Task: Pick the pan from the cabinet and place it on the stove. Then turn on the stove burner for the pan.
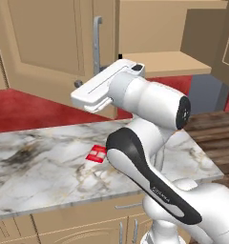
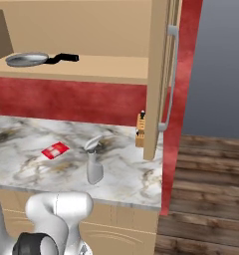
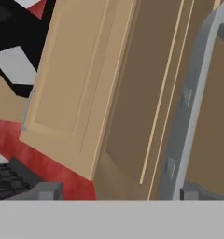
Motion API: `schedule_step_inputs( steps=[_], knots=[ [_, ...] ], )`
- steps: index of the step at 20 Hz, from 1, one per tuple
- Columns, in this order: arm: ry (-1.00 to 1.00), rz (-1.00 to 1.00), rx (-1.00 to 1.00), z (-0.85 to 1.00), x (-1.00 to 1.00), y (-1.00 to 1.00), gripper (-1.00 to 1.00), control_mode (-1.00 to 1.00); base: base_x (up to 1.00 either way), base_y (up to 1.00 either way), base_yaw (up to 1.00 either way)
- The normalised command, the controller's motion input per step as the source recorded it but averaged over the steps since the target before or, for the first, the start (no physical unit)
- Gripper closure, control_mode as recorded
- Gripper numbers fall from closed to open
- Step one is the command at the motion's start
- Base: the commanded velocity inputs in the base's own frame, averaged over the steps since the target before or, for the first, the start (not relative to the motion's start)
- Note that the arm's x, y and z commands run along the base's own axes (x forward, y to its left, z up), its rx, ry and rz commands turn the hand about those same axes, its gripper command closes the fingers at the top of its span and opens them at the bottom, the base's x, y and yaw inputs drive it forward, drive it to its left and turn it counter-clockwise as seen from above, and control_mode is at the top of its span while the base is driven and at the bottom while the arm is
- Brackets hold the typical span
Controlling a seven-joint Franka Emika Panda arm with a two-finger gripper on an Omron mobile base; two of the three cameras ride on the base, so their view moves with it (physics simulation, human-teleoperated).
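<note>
Beside open cabinet [image 2: 156, 74] door edge, hand [image 1: 80, 85] grip state unclear; pan [image 2: 27, 60] on shelf, space around.

- A rendered home kitchen.
- Tan wall cabinet [image 2: 159, 74] with silver bar handles, open above a marble counter [image 2: 126, 169].
- A pan [image 2: 27, 60] on its shelf.
- Spray bottle [image 2: 94, 167] and knife block [image 2: 140, 130] on the counter.
- Red backsplash [image 2: 71, 102], wooden floor [image 2: 206, 189] at right.

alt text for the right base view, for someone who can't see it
A round silver steel frying pan with a black handle lies on the shelf of an open light tan wooden cabinet. Below, a marble counter holds a grey spray bottle and a red packet.
</note>
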Motion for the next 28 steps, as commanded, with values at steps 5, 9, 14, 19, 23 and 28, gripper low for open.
schedule_step_inputs(
  steps=[5, 9, 14, 19, 23, 28],
  knots=[
    [-0.12, 0.00, 0.02, 0.00, -0.69, -0.28, -1.00, -1.00, 0.00, 0.00, 0.00],
    [-0.05, 0.00, 0.07, 0.00, -0.48, -0.55, -1.00, -1.00, 0.00, 0.00, 0.00],
    [-0.01, -0.01, 0.10, 0.00, -0.45, -0.58, -1.00, -1.00, 0.00, 0.00, 0.00],
    [0.00, -0.12, 0.10, 0.00, -0.69, -0.29, -1.00, -1.00, 0.00, 0.00, 0.00],
    [0.00, -0.16, 0.07, 0.00, -0.34, -0.45, -1.00, -1.00, 0.00, 0.00, 0.00],
    [0.00, -0.16, 0.05, 0.00, -0.20, -0.57, -1.00, -1.00, 0.00, 0.00, 0.00]
  ],
)
